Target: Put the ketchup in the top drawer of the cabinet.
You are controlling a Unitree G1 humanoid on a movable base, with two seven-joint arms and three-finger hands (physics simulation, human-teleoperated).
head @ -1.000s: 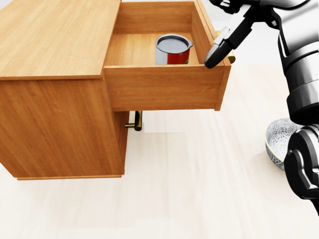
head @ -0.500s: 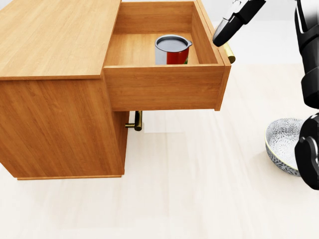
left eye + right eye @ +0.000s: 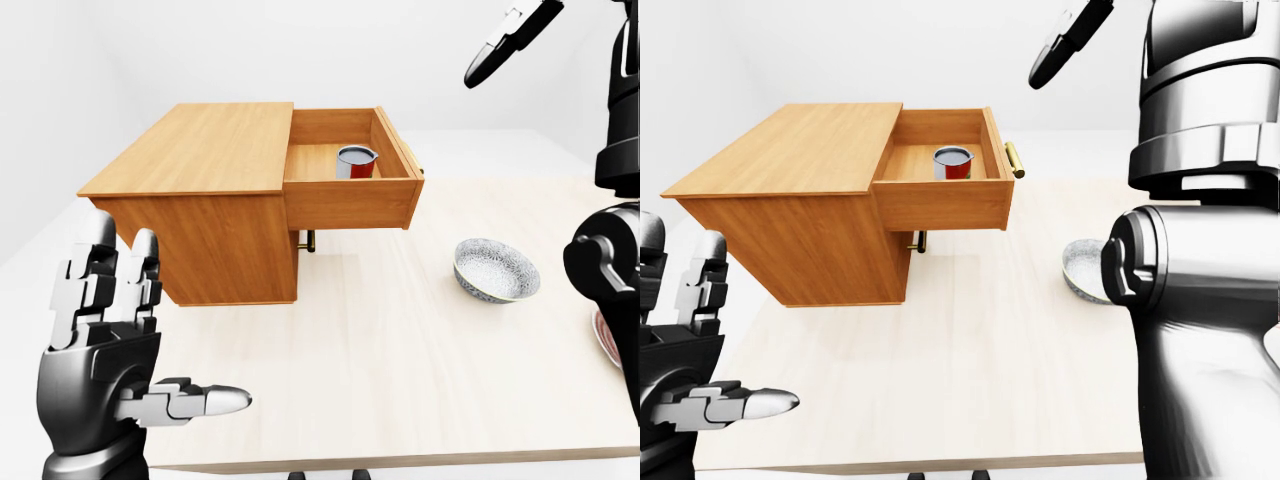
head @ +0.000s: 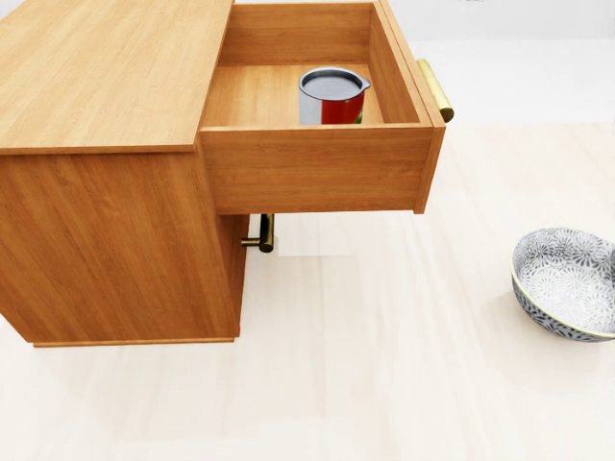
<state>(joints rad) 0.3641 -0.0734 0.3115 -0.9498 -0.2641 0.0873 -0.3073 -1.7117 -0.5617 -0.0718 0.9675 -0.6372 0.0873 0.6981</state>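
The right robot hand [image 3: 508, 40] has lifted away from the drawer. A second ago its dark fingers hung right at the drawer's right-hand wall in the head view; half a second ago they were already higher, and now that view shows no arm at all. In the left-eye view the hand is up near the top edge, well above the cabinet [image 3: 200, 200], and only a finger or two shows, so I cannot tell whether it is spread or closed. It carries nothing that I can see.

The ketchup [image 4: 332, 95], a red container with a grey top, stands upright inside the open top drawer [image 4: 317, 168], toward the right of its floor, touching nothing but the wood beneath it. It has not shifted across these moments.

The left robot hand [image 3: 110, 350] hovers low at the left of the left-eye view, fingers spread apart and empty. A patterned bowl [image 4: 567, 283] sits on the table [image 4: 384, 384] to the right, well apart from the cabinet.

To my eye the placing is done. The drawer stands pulled out, its brass handle [image 4: 434, 89] free.
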